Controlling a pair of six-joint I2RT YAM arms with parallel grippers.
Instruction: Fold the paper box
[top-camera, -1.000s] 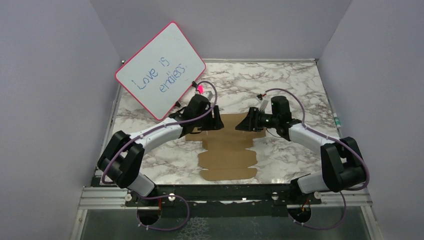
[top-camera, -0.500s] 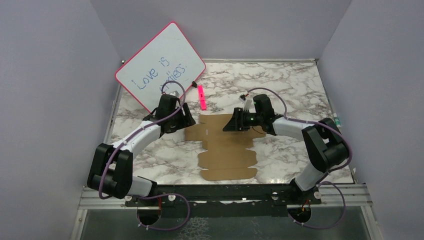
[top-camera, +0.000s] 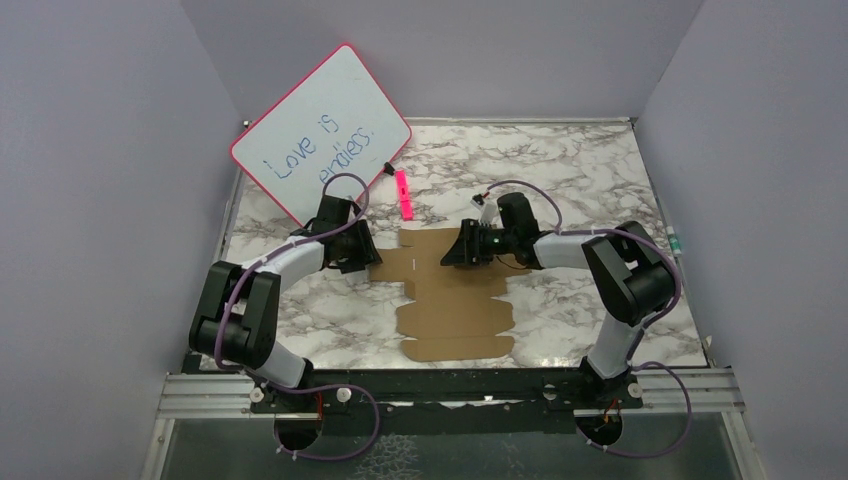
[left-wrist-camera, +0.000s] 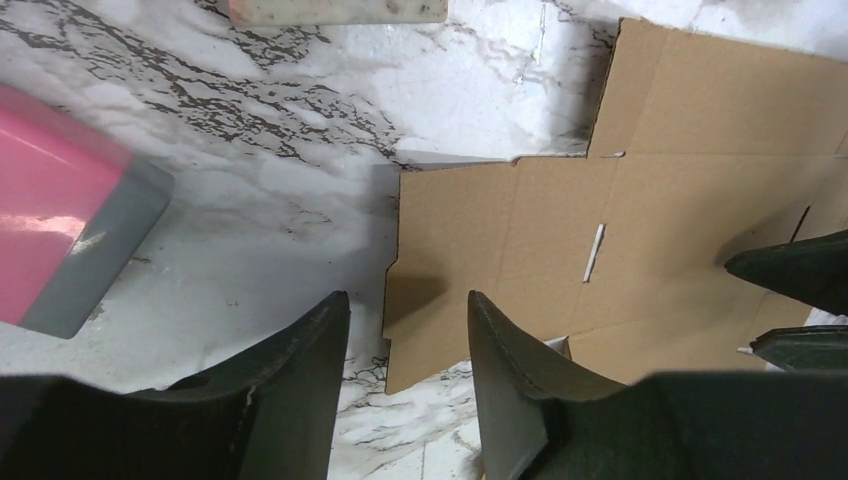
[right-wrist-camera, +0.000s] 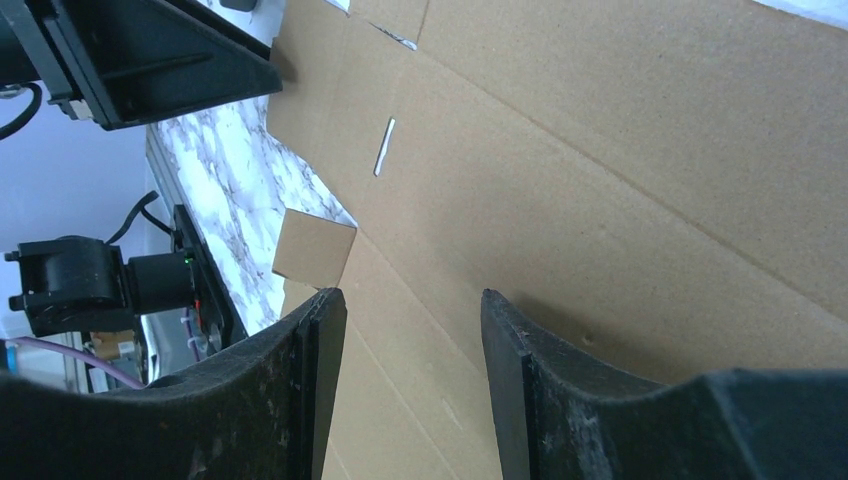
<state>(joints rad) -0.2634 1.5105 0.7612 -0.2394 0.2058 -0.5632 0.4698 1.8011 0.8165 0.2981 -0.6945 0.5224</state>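
Note:
The paper box (top-camera: 455, 295) is a flat brown cardboard sheet with flaps, lying unfolded on the marble table. My left gripper (top-camera: 366, 256) is open at the sheet's left edge; in the left wrist view its open fingers (left-wrist-camera: 408, 300) straddle the edge of the left flap (left-wrist-camera: 470, 250). My right gripper (top-camera: 450, 252) is open, low over the sheet's upper part. The right wrist view shows its fingers (right-wrist-camera: 412, 298) apart just above the cardboard (right-wrist-camera: 600, 170), holding nothing.
A pink-framed whiteboard (top-camera: 322, 135) leans at the back left. A pink marker (top-camera: 403, 194) lies just behind the sheet; the whiteboard's pink and grey corner shows in the left wrist view (left-wrist-camera: 70, 215). Purple walls enclose the table on three sides.
The left arm has pulled back leftward off the sheet to its left edge. The right gripper has moved left, further over the sheet's upper part. The sheet lies as before.

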